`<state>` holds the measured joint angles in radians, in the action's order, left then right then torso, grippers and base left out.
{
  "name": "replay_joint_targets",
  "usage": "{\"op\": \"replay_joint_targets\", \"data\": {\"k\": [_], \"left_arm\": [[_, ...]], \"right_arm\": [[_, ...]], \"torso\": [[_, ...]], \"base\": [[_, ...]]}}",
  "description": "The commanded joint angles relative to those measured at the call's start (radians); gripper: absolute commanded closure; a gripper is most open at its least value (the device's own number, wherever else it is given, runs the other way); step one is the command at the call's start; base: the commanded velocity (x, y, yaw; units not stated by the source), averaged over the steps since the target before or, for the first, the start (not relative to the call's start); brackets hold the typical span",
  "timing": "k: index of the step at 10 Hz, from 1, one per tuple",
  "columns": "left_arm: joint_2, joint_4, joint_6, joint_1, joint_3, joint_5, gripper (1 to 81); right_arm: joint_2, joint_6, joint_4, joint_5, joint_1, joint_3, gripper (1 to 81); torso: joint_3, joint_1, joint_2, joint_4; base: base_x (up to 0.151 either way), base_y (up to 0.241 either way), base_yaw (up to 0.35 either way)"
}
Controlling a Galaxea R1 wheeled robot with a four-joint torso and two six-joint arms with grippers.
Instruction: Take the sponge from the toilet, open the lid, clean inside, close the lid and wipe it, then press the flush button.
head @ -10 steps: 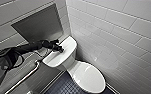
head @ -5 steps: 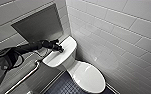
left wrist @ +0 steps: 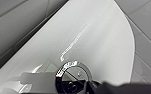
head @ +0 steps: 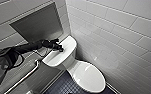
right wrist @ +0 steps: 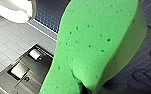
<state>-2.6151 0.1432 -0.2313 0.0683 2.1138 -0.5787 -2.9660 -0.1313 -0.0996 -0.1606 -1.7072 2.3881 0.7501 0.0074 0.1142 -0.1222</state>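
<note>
The left arm extends over the toilet (head: 89, 76) tank, with the left gripper (head: 58, 47) lowered at the flush button (left wrist: 73, 75); its jaws are shut. The sponge (right wrist: 96, 42) appears pinched in the right gripper (right wrist: 88, 88). Arm pose is unchanged from the earlier frames.

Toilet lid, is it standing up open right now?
No, the toilet lid lies flat and shut in the head view.

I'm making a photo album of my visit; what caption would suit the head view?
The left gripper reaches over the tank top of the closed toilet.
</note>
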Motion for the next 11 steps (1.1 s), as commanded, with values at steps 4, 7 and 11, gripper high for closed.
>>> {"op": "replay_joint_targets", "data": {"k": [4, 7, 11], "left_arm": [[0.116, -0.088, 0.047, 0.198, 0.115, 0.076, 81.1], [0.131, -0.088, 0.047, 0.157, 0.118, 0.079, 81.1], [0.115, -0.088, 0.05, 0.048, 0.117, 0.131, 81.1]], "right_arm": [[-0.014, -0.007, 0.018, 0.076, -0.084, -0.018, 81.1], [-0.015, -0.007, 0.031, 0.076, -0.084, -0.023, 81.1], [-0.018, -0.007, 0.038, 0.076, -0.084, -0.024, 81.1]], "torso": [[0.002, 0.0, 0.0, 0.0], [0.002, 0.0, 0.0, 0.0], [0.002, -0.001, 0.0, 0.0]], "base": [[0.0, 0.0, 0.0], [0.0, 0.0, 0.0], [0.0, 0.0, 0.0]]}}
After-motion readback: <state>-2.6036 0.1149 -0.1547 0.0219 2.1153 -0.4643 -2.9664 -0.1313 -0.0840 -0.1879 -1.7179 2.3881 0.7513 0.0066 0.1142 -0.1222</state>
